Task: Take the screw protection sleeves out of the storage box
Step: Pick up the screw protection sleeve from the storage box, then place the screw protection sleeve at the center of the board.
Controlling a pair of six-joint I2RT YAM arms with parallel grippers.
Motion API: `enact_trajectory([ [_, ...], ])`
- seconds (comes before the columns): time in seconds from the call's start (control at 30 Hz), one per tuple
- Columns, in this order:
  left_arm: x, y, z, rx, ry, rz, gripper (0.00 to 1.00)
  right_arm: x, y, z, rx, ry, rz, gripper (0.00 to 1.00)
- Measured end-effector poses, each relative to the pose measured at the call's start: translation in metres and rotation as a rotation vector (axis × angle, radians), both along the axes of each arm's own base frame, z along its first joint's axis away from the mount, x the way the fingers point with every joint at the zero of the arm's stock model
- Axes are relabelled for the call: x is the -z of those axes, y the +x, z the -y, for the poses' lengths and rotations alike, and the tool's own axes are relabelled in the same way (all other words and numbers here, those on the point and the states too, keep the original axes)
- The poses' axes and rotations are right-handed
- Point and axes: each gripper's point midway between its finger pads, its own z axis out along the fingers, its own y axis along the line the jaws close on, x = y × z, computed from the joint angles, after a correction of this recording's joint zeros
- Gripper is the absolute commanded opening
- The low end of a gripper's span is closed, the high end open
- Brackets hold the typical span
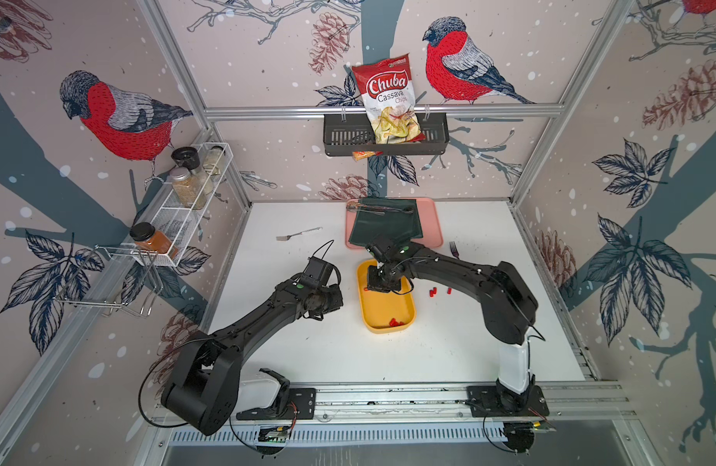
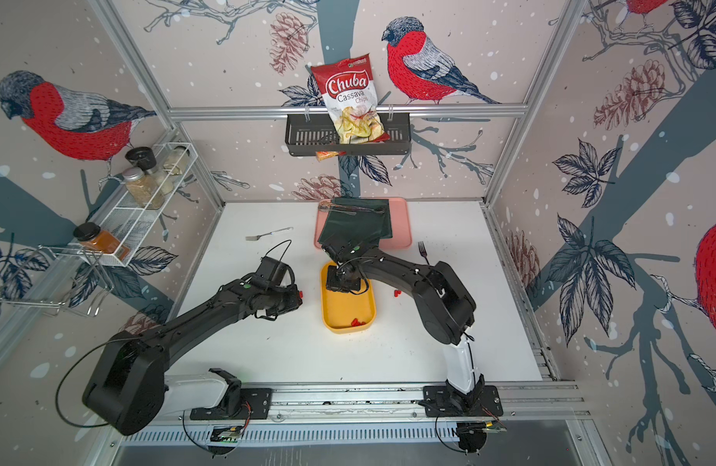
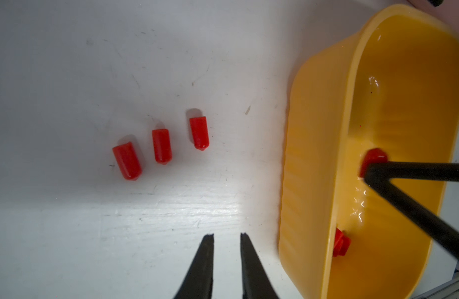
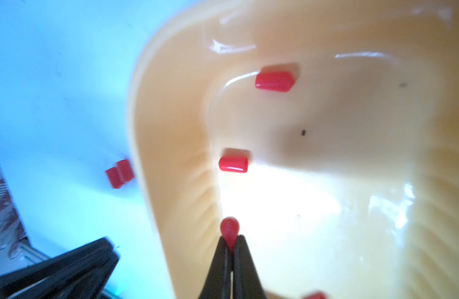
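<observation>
Thin pinch: my right claw (image 4: 230, 242) has a red sleeve (image 4: 229, 227) only by its end.

It is clamped tight on that sleeve, low inside the yellow box (image 4: 171, 160) and close to its wall. I reckon the sleeve could squirt out as I lift, or clip the wall and drop back among the loose sleeves (image 4: 233, 164) on the box floor. My left claw (image 3: 224, 236) hangs over the table (image 3: 68, 233), slightly parted and empty, near three sleeves (image 3: 161, 146) already outside.
</observation>
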Motion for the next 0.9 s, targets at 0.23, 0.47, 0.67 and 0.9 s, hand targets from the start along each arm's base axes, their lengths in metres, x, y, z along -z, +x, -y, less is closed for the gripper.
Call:
enact_trajectory([
  [0.23, 0.005, 0.001, 0.002, 0.010, 0.006, -0.005, 0.22, -0.020, 0.019, 0.110, 0.170, -0.071, 0.047, 0.07],
  [0.47, 0.010, 0.002, 0.005, 0.019, 0.012, -0.020, 0.22, 0.029, 0.002, 0.171, 0.194, -0.218, -0.032, 0.07],
  [0.67, 0.008, 0.003, 0.007, 0.023, 0.011, -0.015, 0.22, 0.053, 0.000, 0.162, 0.143, -0.245, -0.052, 0.07],
  [0.9, 0.009, 0.002, 0.007, 0.023, 0.013, -0.020, 0.22, 0.072, 0.003, 0.155, 0.119, -0.259, -0.068, 0.09],
])
